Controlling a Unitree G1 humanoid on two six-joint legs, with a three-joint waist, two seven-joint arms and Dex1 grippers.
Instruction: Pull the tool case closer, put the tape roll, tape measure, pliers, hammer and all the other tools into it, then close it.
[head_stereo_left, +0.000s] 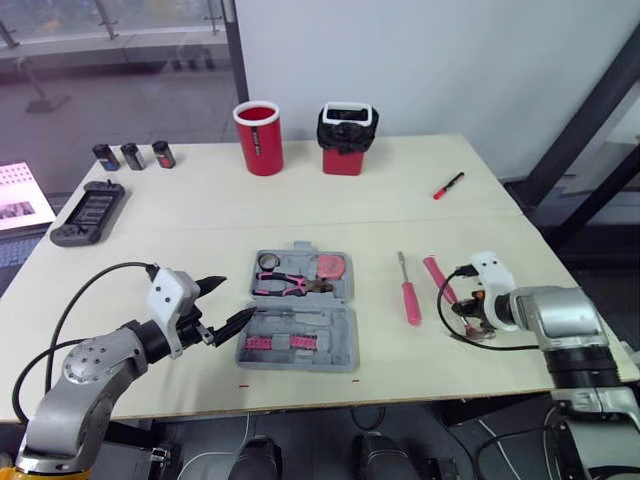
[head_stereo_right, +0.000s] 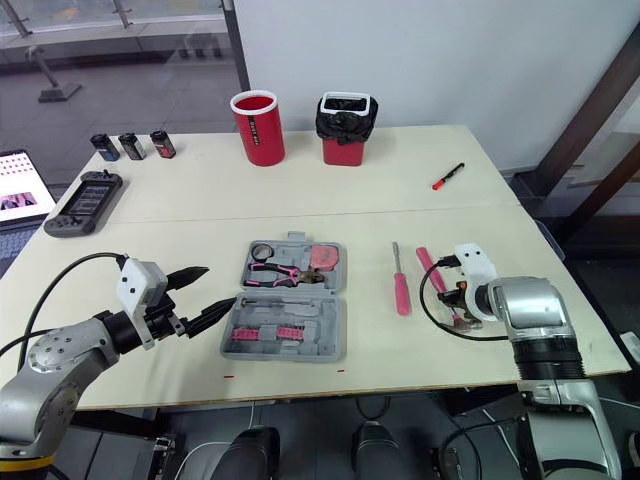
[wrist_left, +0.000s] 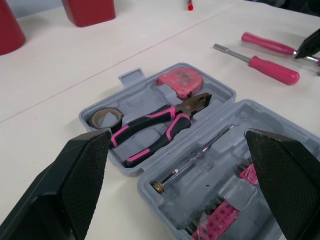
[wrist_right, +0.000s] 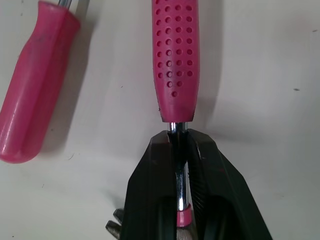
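Hammer (wrist_right: 175, 55) clamped by right gripper (wrist_right: 179, 137) on the steel shaft just below the pink grip; tool case (head_stereo_left: 340, 345) open at centre, close to the near edge of the table (head_stereo_left: 200, 210).
Hammer lies flat, right of the case, with a pink screwdriver (head_stereo_left: 410, 298) lying between them, apart from both. Left gripper (head_stereo_left: 240, 297) hovers just beside the case's left edge, jaws spread wide and holding nothing. The far half of the case holds tape roll (wrist_left: 106, 118), pliers (wrist_left: 155, 127) and tape measure (wrist_left: 181, 81). Bare tabletop runs between case and screwdriver, and from the case's far edge back to the red cup (head_stereo_left: 259, 138) and bin (head_stereo_left: 346, 139).
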